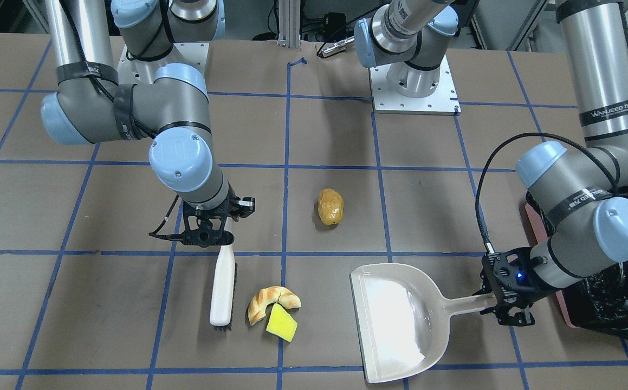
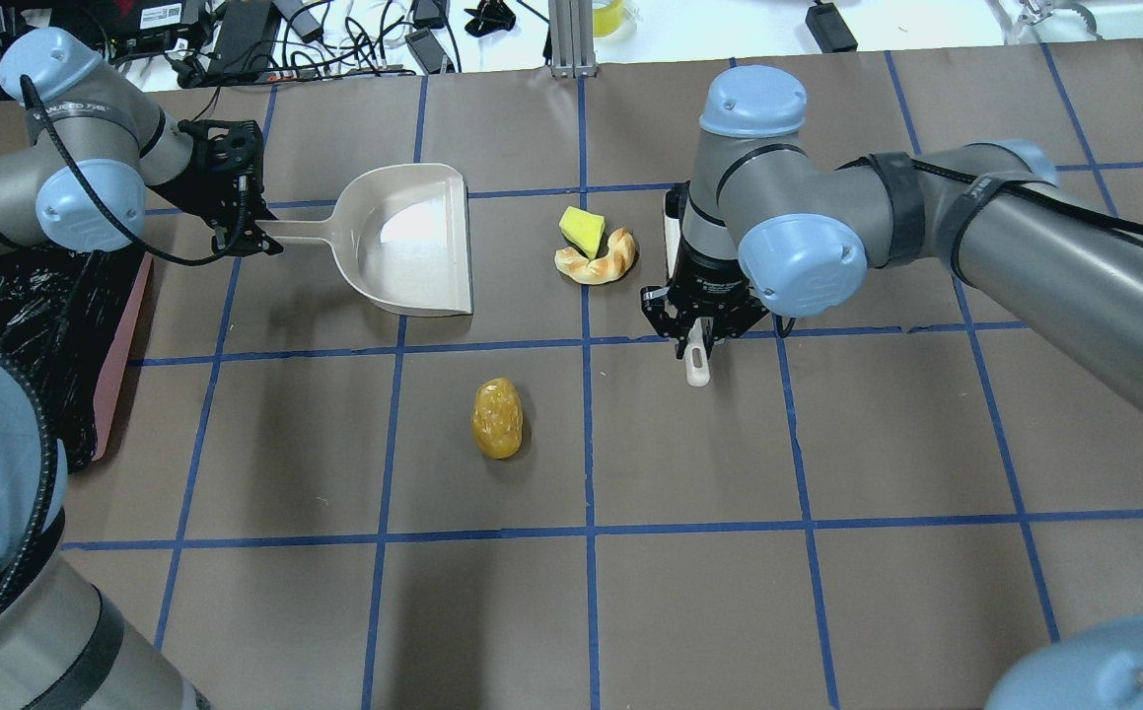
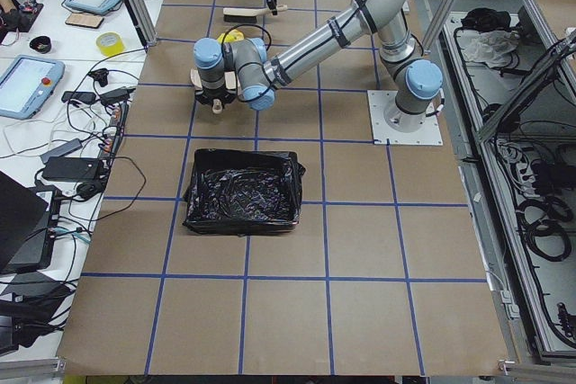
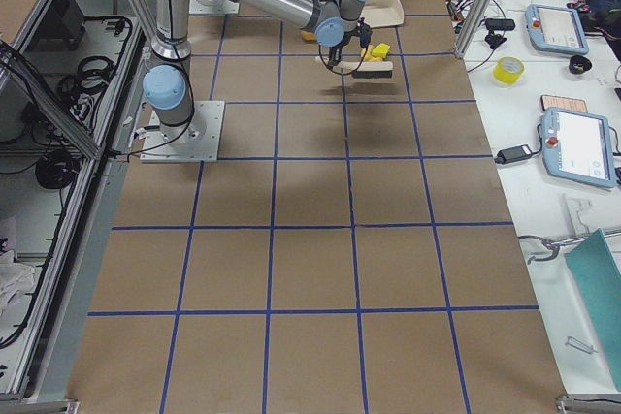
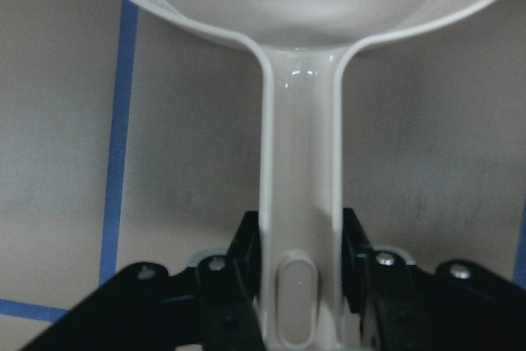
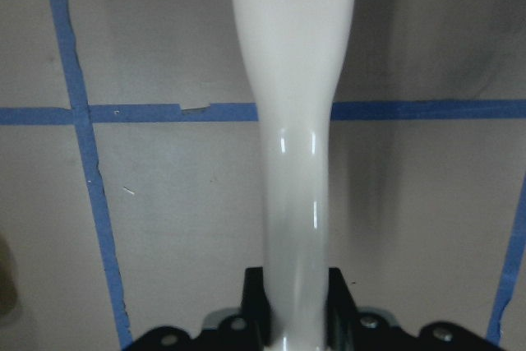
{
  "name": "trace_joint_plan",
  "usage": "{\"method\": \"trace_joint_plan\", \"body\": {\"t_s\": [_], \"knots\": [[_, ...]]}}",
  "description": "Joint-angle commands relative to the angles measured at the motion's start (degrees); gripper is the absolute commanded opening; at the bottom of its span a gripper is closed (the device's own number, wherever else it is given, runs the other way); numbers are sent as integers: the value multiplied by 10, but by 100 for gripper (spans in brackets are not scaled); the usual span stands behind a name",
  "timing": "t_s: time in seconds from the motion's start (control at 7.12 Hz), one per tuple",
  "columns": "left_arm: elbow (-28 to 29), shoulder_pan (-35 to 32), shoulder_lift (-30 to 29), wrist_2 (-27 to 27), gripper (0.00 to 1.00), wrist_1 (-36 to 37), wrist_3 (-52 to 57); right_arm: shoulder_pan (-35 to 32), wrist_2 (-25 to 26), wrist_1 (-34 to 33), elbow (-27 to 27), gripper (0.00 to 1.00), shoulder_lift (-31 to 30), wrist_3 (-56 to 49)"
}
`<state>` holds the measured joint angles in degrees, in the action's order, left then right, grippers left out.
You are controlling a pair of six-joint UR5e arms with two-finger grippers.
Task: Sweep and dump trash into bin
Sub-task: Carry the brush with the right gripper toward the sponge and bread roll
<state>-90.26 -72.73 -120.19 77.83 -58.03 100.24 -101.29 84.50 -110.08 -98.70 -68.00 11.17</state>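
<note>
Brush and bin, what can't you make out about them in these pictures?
- Brush: overhead view, the right arm hides all but its handle tip and a strip of its head.
- Bin: front view, the left arm covers much of it and the picture's edge cuts it.
- Bin's inside: left side view, covered by the black liner.

bright, even overhead light; glare washes out the dustpan [image 1: 400,319] ahead of the left gripper [image 1: 495,306]; wrist views slightly soft.

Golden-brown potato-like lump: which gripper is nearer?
Right. The right gripper, gripping a white brush, hangs a short way from the golden-brown potato-like lump; the left gripper, holding the beige dustpan, is farther off.
</note>
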Motion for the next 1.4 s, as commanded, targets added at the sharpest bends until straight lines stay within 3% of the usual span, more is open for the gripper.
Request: {"method": "trace_joint_plan", "body": {"t_s": [0.0, 0.7, 1.26], "knots": [[0, -14, 2, 2, 0, 0, -2, -21, 0, 2, 27, 0, 24, 30], [-1, -28, 12, 15, 0, 0, -5, -40, -33, -15, 41, 0, 51, 66], [-1, -29, 5, 15, 0, 1, -5, -100, -48, -15, 155, 0, 125, 170]]}}
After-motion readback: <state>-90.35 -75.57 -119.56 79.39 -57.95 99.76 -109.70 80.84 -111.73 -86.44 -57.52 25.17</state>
